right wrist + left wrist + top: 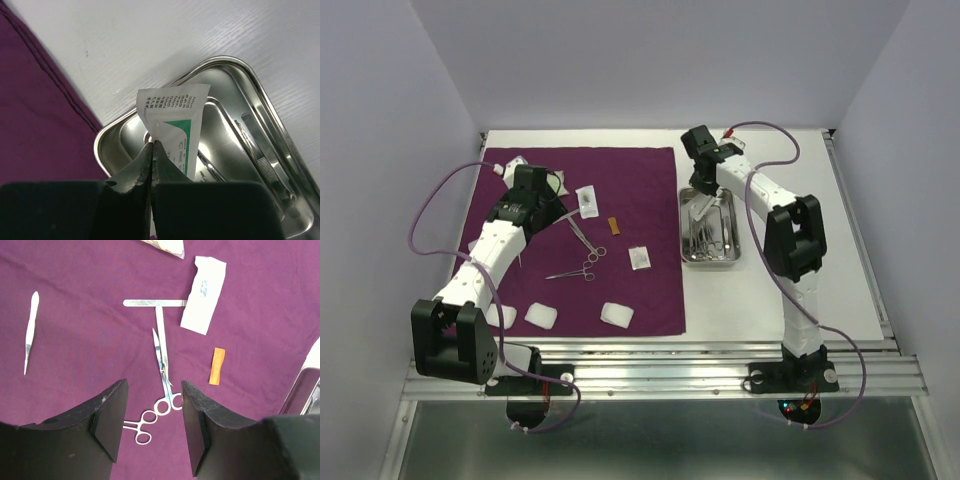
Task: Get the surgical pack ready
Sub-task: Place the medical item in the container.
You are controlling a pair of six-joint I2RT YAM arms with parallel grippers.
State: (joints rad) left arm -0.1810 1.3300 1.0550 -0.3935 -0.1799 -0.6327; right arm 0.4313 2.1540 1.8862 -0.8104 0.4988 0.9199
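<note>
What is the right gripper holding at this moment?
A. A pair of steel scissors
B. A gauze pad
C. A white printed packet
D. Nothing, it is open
C: in the right wrist view, the right gripper is closed on the edge of a white packet with printed text and a green band, held above the steel tray.

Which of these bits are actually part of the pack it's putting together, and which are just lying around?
Part of the job: purple drape, steel tray, scissors, gauze pads, packet held by the right gripper.
Just there: purple cables, metal rail, white table.
</note>
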